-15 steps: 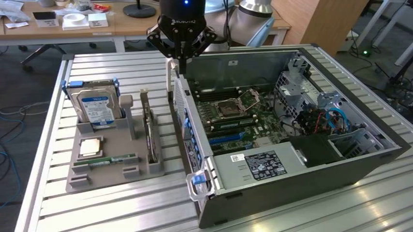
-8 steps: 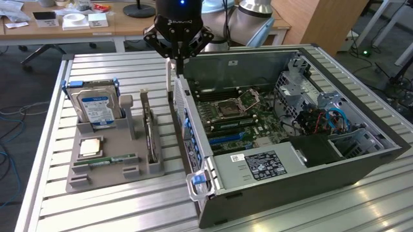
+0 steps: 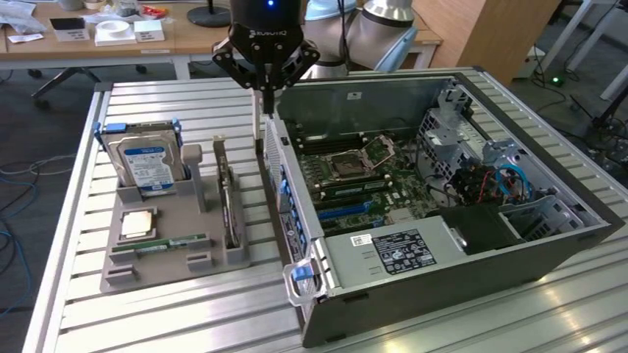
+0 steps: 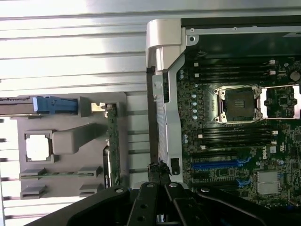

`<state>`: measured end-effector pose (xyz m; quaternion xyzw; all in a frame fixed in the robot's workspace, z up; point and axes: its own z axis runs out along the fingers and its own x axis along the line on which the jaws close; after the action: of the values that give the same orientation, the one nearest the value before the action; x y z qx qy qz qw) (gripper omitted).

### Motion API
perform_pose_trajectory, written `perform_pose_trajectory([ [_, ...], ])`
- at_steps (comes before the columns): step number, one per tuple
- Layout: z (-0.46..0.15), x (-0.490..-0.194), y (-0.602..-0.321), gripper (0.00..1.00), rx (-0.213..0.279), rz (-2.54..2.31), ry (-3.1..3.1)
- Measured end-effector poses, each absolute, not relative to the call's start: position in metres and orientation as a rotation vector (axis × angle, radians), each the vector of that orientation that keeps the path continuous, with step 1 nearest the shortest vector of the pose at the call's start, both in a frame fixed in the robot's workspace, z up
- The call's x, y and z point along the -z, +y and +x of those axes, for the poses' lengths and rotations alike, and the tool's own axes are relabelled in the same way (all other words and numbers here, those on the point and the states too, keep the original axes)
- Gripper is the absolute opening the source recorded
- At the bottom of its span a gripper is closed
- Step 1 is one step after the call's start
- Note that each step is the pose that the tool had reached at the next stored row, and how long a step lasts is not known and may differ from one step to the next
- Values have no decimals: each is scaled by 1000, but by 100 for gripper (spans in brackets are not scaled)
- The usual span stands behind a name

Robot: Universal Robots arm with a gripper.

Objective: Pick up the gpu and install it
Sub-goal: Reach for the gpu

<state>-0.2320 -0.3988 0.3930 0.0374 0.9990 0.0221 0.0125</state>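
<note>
Graphics card (image 3: 229, 202) stands on edge in the grey holder, at the exterior view's left of the pressed-together claw (image 3: 265, 94).

Hard drive (image 3: 145, 163), processor chip (image 3: 137, 223) and green memory stick (image 3: 159, 245) in a grey holder (image 3: 167, 273) on slatted table (image 3: 176, 316).

**Gripper (image 3: 265, 87) aimed straight down, fingers pressed together**
The black gripper hangs vertically from the wrist, its linkages folded inward so that the two fingers meet in a narrow point with no gap visible between them. Behind it, the arm's (image 3: 378, 18) grey joints run up past the exterior view's upper edge. In the wrist view the gripper (image 4: 157, 170) shows the same pinched tip.
</note>
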Motion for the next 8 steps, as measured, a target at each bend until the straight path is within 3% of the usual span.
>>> perform_pose_trajectory([
  [8, -242, -393, -399, 11, -69, 117, 3114],
])
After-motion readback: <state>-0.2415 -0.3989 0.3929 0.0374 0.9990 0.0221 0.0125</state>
